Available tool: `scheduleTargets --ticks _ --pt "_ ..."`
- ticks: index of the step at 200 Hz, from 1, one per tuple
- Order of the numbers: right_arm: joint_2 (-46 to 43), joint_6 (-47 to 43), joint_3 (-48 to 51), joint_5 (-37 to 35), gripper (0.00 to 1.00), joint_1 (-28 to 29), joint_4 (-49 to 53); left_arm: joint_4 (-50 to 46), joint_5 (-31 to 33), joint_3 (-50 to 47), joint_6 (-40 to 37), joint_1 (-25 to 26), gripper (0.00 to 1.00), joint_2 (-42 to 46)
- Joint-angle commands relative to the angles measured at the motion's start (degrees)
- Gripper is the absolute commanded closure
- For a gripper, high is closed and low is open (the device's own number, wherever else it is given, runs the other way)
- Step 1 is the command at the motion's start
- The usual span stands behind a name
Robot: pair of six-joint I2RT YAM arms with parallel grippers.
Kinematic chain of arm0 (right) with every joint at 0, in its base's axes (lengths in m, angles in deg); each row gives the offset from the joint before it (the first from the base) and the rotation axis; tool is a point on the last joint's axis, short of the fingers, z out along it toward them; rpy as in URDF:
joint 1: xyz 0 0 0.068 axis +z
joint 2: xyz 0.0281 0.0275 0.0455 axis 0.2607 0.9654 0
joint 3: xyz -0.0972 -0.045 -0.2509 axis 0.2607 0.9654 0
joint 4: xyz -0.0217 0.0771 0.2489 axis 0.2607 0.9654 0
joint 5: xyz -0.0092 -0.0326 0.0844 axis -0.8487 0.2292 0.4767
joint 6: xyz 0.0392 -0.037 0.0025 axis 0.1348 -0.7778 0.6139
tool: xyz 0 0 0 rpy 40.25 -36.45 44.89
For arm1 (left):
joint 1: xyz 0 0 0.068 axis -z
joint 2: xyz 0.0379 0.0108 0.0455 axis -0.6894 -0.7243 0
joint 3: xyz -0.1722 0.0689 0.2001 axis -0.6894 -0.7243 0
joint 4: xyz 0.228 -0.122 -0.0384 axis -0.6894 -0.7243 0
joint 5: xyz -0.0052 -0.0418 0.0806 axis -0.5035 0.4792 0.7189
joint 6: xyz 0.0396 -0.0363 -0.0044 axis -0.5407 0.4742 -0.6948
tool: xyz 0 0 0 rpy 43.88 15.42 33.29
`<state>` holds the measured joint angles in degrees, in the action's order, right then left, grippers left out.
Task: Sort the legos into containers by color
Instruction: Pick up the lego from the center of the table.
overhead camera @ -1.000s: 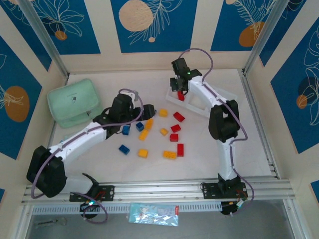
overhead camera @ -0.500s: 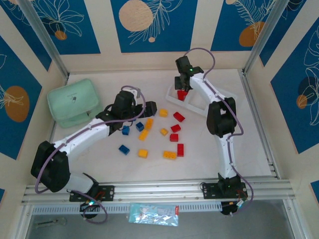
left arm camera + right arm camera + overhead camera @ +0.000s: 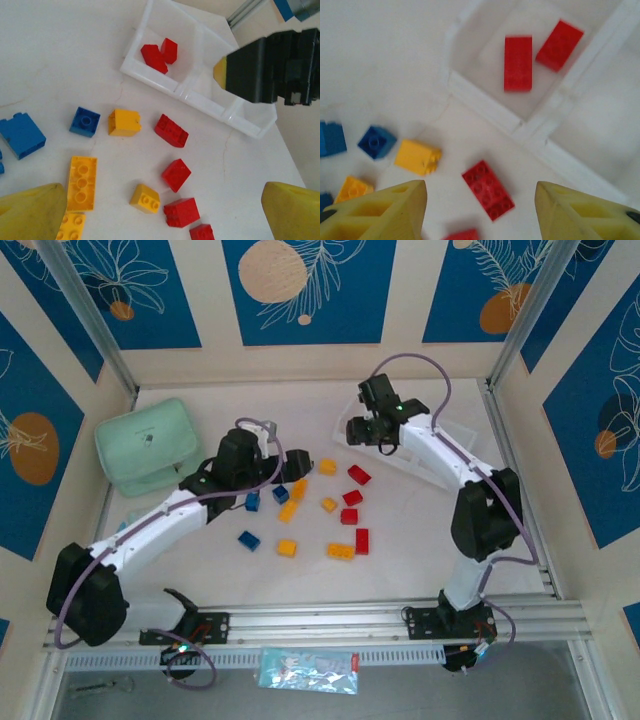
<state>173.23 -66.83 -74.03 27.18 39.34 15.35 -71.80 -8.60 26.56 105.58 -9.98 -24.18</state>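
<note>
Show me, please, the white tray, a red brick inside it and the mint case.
white tray [image 3: 485, 104], right wrist view, near wall
red brick [image 3: 518, 62], right wrist view, top face
mint case [image 3: 148, 445], top view, lid centre

The left arm [image 3: 150, 525] and right arm [image 3: 440, 445] are showing white tubular links between chunky black joint housings, with a lilac cable [image 3: 415, 358] looping back from each black wrist. Ahead of those wrists, the left gripper [image 3: 163, 192] and right gripper [image 3: 480, 187] are wearing blunt mustard-yellow fingers [image 3: 385, 212], the right pair showing moulded hollows.
</note>
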Motion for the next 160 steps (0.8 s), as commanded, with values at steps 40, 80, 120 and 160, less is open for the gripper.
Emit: scheduleTargets --ticks 40,80,120,160 --pt "-7.37 5.62 15.87 7.27 0.36 0.76 -3.91 1.88 -1.84 -9.11 4.16 1.69 0.01 3.83" --pt "-5.48 7.47 20.07 7.07 0.31 1.79 -7.74 5.69 -1.28 -11.83 6.25 3.58 0.01 3.70" --pt "-0.23 6.27 18.46 4.46 0.27 1.88 -8.85 7.63 0.81 -12.44 7.77 4.27 0.01 3.14" --pt "4.01 4.72 16.03 3.67 0.25 0.57 -9.05 8.09 1.81 -12.19 8.24 4.27 0.01 2.33"
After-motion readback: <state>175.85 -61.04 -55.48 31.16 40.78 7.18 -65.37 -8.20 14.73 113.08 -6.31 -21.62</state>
